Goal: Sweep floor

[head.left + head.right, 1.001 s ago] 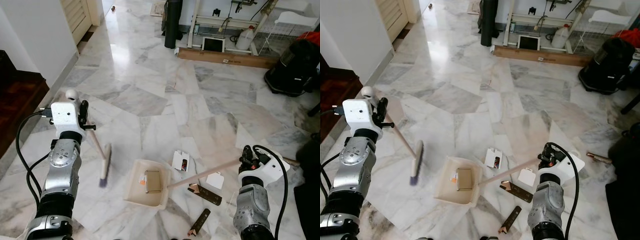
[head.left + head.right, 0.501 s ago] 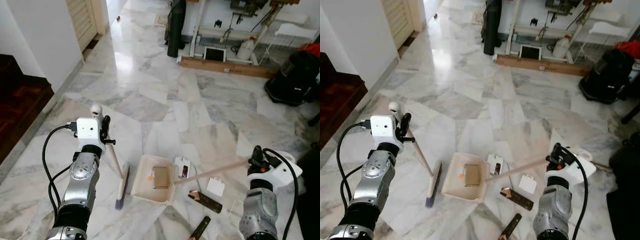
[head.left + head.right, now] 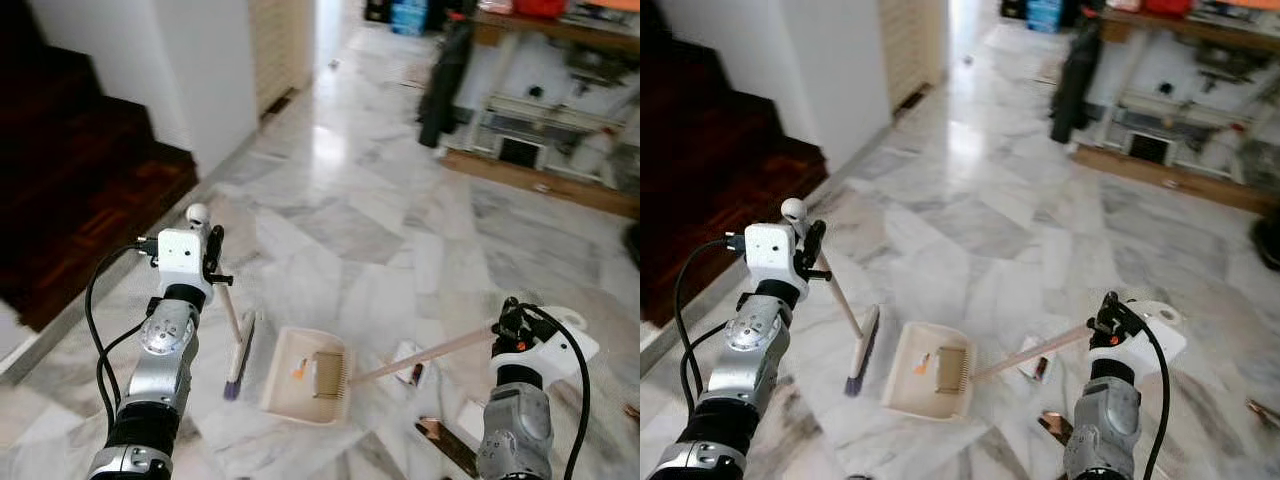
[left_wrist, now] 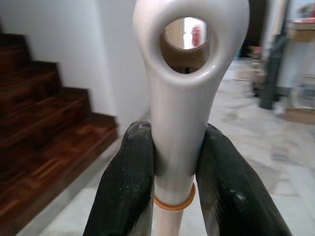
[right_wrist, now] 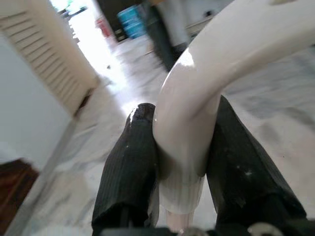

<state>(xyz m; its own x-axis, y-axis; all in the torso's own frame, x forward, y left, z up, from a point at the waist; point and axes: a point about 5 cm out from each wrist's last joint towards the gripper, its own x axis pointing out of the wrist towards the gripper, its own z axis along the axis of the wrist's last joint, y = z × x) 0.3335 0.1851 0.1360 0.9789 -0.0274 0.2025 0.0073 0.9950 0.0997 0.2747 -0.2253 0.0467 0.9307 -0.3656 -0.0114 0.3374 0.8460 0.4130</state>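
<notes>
The broom (image 3: 238, 345) had moved closer to the dustpan (image 3: 305, 372), and the robot turned toward the stairs. The left gripper (image 4: 174, 162) squeezed the broom; the right gripper (image 5: 179, 162) squeezed the dustpan's handle.

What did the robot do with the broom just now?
The left tool swung the broom in until its head sits close beside the dustpan. The view also turned toward the stairs. Both tools keep their grips; the right tool holds the dustpan's handle, scraps inside.

Broom (image 3: 238, 345) – pale handle tilted, bristles on marble floor (image 3: 340, 240). Cream dustpan (image 3: 305, 375) just beside, flat, holding debris.
</notes>
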